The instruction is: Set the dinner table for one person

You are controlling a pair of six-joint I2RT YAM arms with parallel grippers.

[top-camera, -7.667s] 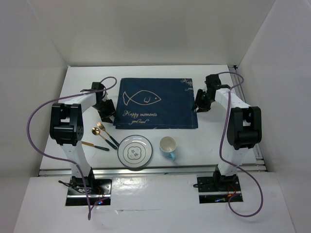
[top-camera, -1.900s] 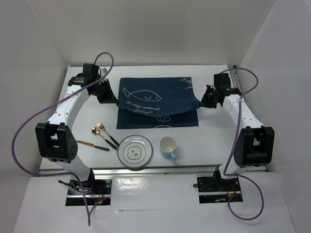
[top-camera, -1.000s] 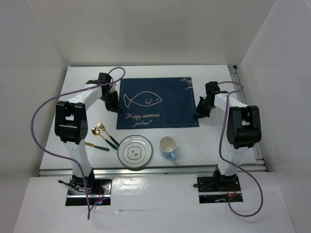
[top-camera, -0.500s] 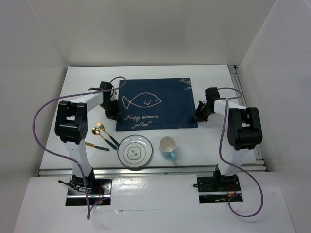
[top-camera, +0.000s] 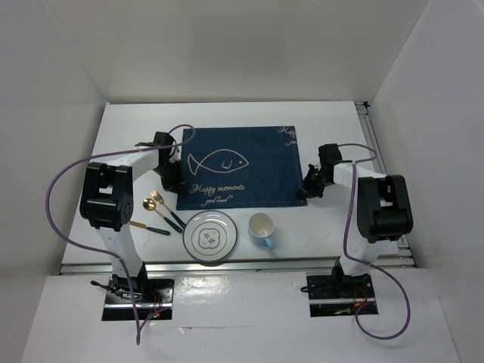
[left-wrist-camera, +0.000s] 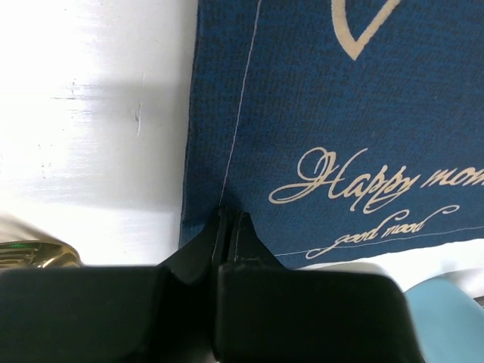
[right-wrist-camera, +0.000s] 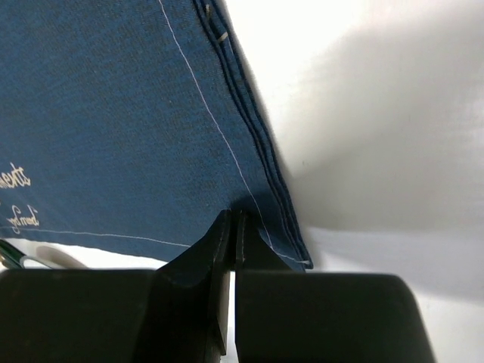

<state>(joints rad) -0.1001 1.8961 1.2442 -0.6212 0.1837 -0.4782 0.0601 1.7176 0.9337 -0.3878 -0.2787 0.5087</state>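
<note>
The navy blue placemat (top-camera: 238,162) with a white fish drawing lies flat on the white dinner table (top-camera: 340,234). My left gripper (top-camera: 172,184) is shut on the mat's near left corner, where the jaws pinch the cloth edge in the left wrist view (left-wrist-camera: 229,215). My right gripper (top-camera: 308,189) is shut on the mat's near right corner, also seen in the right wrist view (right-wrist-camera: 233,215). The mat's near edge lies just behind the plate (top-camera: 209,237) and the cup (top-camera: 262,228).
A gold spoon and fork with dark green handles (top-camera: 162,208) lie left of the plate, and a gold knife (top-camera: 140,225) lies further left. A metal rail (top-camera: 376,144) runs along the table's right edge. White walls enclose the table.
Both grippers have pulled the mat towards the near edge. It was lifted and sagging about two seconds ago and now lies flat, closer to the plate and cup.
</note>
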